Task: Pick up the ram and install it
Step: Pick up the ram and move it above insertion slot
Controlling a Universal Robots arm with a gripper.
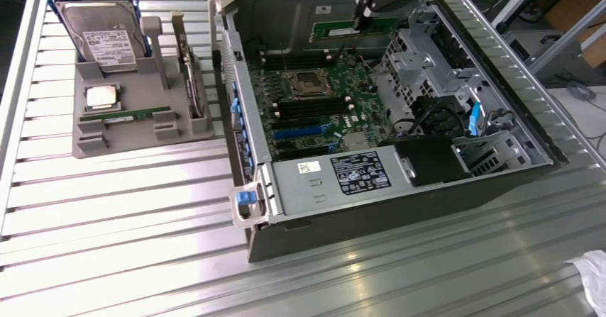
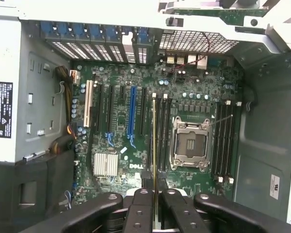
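Observation:
My gripper (image 1: 364,19) hangs over the far end of the open computer case (image 1: 379,210), shut on the ram (image 1: 343,28), a long green stick held level above the motherboard (image 1: 313,111). In the wrist view the ram (image 2: 154,145) shows edge-on as a thin line between the black fingers (image 2: 138,204) of the gripper (image 2: 154,195). It runs along the black memory slots (image 2: 164,136) beside the CPU socket (image 2: 189,143) and is still above them. A second green ram stick (image 1: 123,115) lies in the grey holder (image 1: 142,136) outside the case.
The holder also carries a silver hard drive (image 1: 109,37), a square CPU chip (image 1: 101,97) and an upright card (image 1: 194,83). Inside the case are a power supply (image 1: 350,175), a metal drive cage (image 1: 426,62) and cables (image 1: 473,118). More memory slots (image 2: 225,141) lie past the socket.

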